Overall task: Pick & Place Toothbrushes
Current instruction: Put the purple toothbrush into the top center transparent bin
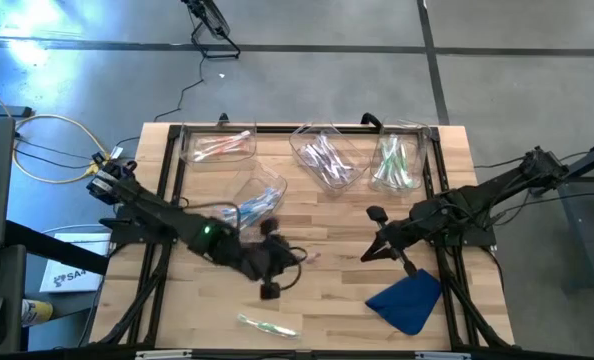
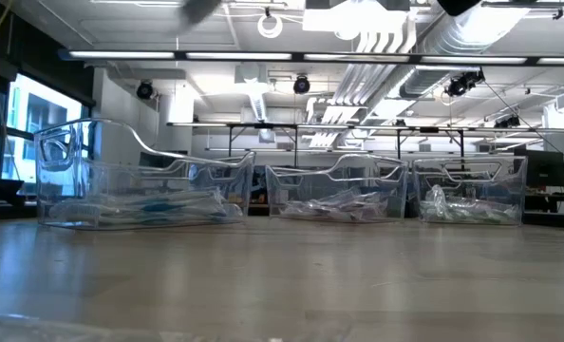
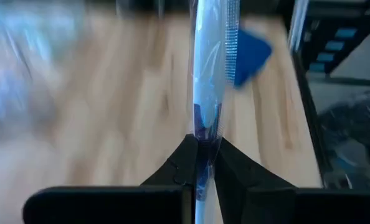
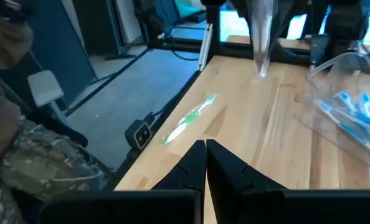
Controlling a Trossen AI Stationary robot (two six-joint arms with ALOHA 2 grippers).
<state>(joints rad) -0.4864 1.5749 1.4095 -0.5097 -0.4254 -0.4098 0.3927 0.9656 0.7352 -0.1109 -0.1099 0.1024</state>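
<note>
My left gripper is above the middle of the table, shut on a toothbrush in a clear wrapper. The right wrist view shows that toothbrush up in the air. A green toothbrush lies flat near the table's near edge, also seen as the green toothbrush. My right gripper is shut on nothing and hovers right of centre. My left gripper pinches the wrapped toothbrush between its two fingers near one end, where the wrapper shows purple. The rest of the toothbrush sticks out ahead, in line with the fingers. It is lifted clear of the table.
Several clear bins stand along the far side: pink brushes, purple ones and green ones; the bin of blue ones sits nearer the middle. A blue cloth lies at the near right. Bare wood lies between the two grippers.
</note>
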